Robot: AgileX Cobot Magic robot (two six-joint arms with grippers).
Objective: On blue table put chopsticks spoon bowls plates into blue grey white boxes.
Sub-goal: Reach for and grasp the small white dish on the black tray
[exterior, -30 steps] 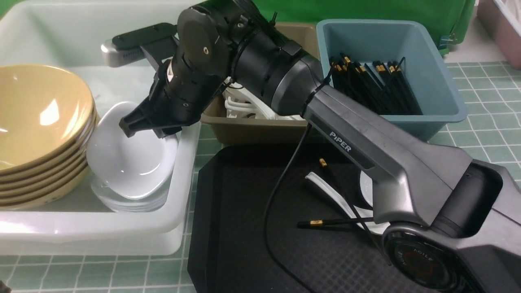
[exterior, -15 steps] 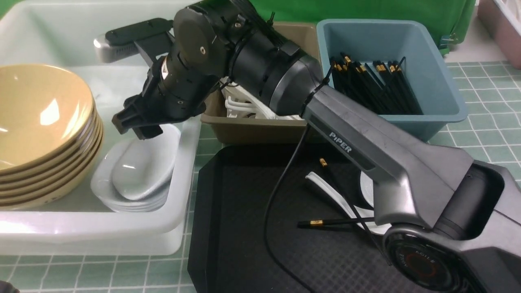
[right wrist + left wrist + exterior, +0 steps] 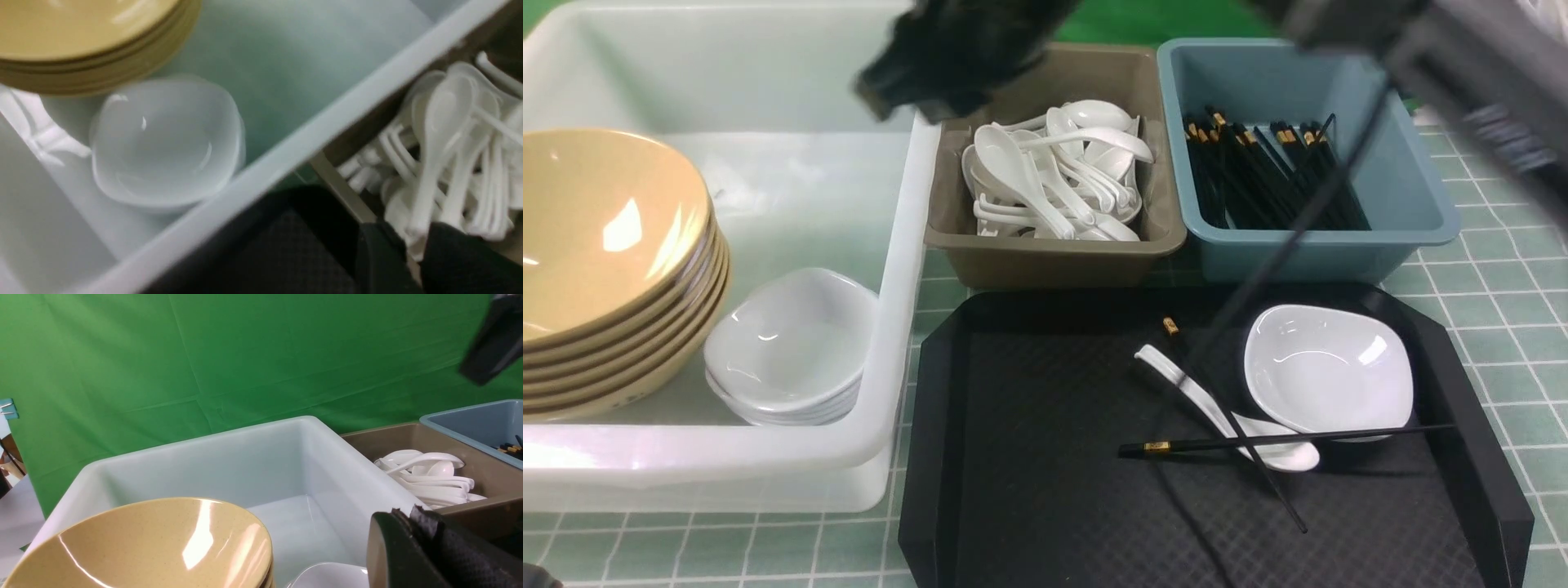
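Note:
In the white tub (image 3: 907, 245) a stack of tan bowls (image 3: 605, 237) stands beside a stack of white plates (image 3: 788, 351). My right gripper (image 3: 890, 86), blurred, hangs high over the tub's far corner; in its wrist view the right gripper (image 3: 412, 233) is open by a narrow gap and holds nothing. The grey bin (image 3: 1054, 261) holds spoons, the blue bin (image 3: 1405, 188) chopsticks (image 3: 1274, 180). On the black tray (image 3: 1029, 457) lie a spoon (image 3: 1201, 400), two crossed chopsticks (image 3: 1339, 435) and a plate (image 3: 1327, 367). My left gripper (image 3: 402, 514) is shut beside the tub.
The tiled blue table (image 3: 1503, 286) shows around the tray and boxes. The right arm's blurred body and cable (image 3: 1290, 245) cross above the blue bin. A green backdrop (image 3: 245, 355) rises behind the boxes.
The right gripper let go of the white plate, which now lies flat on the stack in the tub. The right arm has risen and pulled back, uncovering the tray and bins.

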